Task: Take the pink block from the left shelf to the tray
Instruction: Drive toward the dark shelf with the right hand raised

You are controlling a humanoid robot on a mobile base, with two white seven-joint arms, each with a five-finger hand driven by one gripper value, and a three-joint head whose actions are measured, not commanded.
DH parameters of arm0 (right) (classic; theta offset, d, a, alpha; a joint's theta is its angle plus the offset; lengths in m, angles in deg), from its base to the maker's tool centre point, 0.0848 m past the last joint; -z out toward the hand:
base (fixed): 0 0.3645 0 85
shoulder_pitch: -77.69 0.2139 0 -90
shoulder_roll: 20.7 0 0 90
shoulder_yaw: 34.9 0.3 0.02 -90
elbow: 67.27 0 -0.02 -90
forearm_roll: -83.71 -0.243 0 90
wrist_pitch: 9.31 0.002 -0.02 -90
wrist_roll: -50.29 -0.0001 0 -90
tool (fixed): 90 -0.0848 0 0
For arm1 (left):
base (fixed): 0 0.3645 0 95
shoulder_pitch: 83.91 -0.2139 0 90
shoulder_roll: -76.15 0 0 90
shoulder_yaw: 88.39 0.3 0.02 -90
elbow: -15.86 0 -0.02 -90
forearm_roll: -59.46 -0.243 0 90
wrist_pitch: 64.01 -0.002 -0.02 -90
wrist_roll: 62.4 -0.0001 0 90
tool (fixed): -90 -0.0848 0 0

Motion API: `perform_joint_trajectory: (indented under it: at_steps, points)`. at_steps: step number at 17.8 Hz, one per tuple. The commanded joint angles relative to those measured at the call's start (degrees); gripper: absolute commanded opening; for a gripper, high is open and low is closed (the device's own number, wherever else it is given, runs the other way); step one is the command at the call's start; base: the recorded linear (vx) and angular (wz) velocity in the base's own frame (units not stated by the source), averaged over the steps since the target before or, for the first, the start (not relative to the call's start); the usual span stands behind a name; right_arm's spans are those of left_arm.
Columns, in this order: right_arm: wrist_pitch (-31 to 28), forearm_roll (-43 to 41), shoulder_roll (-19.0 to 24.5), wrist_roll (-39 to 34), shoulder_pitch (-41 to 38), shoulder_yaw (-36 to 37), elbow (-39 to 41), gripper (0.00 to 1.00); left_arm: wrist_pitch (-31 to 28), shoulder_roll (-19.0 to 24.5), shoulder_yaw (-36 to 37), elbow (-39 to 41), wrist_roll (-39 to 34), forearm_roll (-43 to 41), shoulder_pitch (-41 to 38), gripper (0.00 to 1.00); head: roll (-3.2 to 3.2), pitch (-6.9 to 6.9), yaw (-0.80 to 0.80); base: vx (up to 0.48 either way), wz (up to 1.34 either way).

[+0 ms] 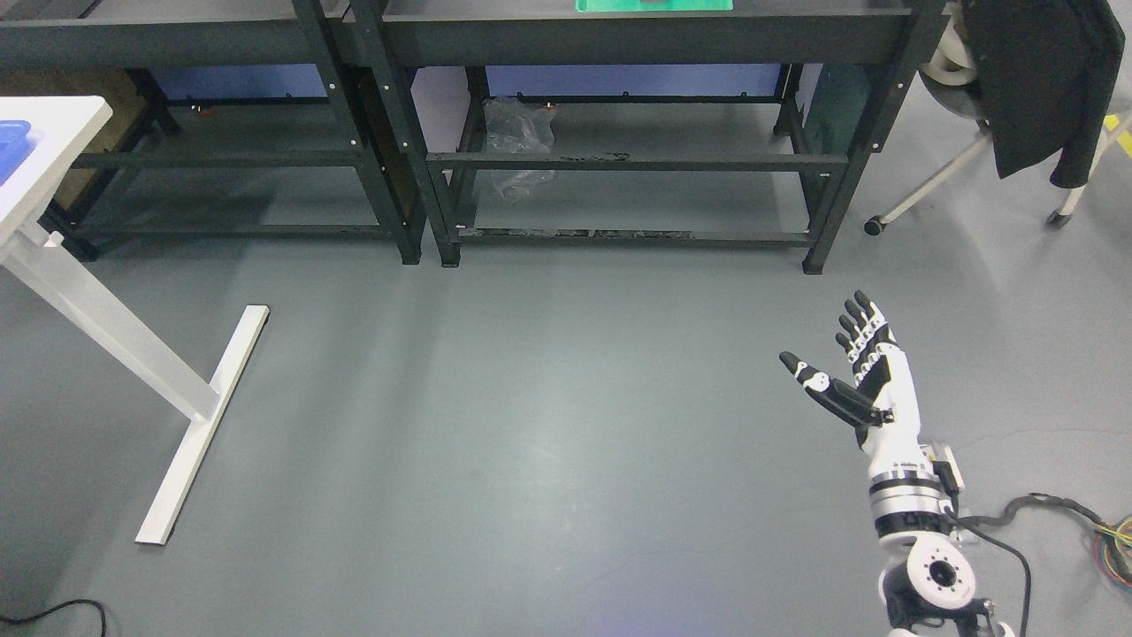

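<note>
The right hand hangs empty, fingers spread apart, over the grey floor, well short of the black shelf; the pink block cannot be seen.

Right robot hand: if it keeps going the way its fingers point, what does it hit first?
Probably nothing near. The right robot hand points up-picture over bare floor; the black shelf comes first, depth unclear.

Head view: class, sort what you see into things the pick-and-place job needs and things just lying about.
Job: right hand, open and empty; left shelf; green tray. The pink block is not visible.

Lying about: white table, plastic bag, chair with black jacket, cables.
</note>
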Motion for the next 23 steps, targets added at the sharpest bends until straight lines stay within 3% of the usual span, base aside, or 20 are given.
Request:
perform_joint_trajectory:
  at_steps: [1, 11, 14, 15, 18, 22, 23]
  points:
    - [-0.01, -0.01, -1.00, 0.01, -0.08, -0.65, -0.03, 1.00, 0.02, 1.00, 0.00, 1.00, -0.05, 0.00, 1.67, 1.00, 0.00, 0.00, 0.00, 0.000, 0.00]
    - [0.60, -0.01, -1.00, 0.27, 0.09, -0.22, 0.06, 1.00, 0.02, 1.00, 0.00, 1.00, -0.05, 0.00, 1.76, 1.00, 0.00, 0.00, 0.00, 0.000, 0.00]
    - [1.30, 4.45, -1.00, 0.45, 1.06, -0.30, 0.06, 0.99, 0.02, 1.00, 0.00, 1.00, -0.05, 0.00, 1.67, 1.00, 0.00, 0.00, 0.00, 0.000, 0.00]
    - [2.35, 9.70, -1.00, 0.63, 1.58, -0.30, 0.06, 0.99, 0.02, 1.00, 0.00, 1.00, -0.05, 0.00, 1.67, 1.00, 0.00, 0.00, 0.00, 0.016, 0.00]
    - [4.20, 37.86, -3.16, 1.85, 2.90, -0.21, 0.06, 0.98, 0.02, 1.00, 0.00, 1.00, -0.05, 0.00, 1.67, 1.00, 0.00, 0.00, 0.00, 0.042, 0.01]
    - [4.56, 77.43, -3.61, 11.68, 3.61, -0.92, 0.06, 0.98, 0.02, 1.00, 0.00, 1.00, -0.05, 0.00, 1.67, 1.00, 0.00, 0.00, 0.00, 0.136, 0.01]
    - [4.65, 78.12, -3.35, 12.05, 3.52, -0.92, 0.06, 0.98, 0.02, 1.00, 0.00, 1.00, -0.05, 0.00, 1.67, 1.00, 0.00, 0.00, 0.00, 0.192, 0.02]
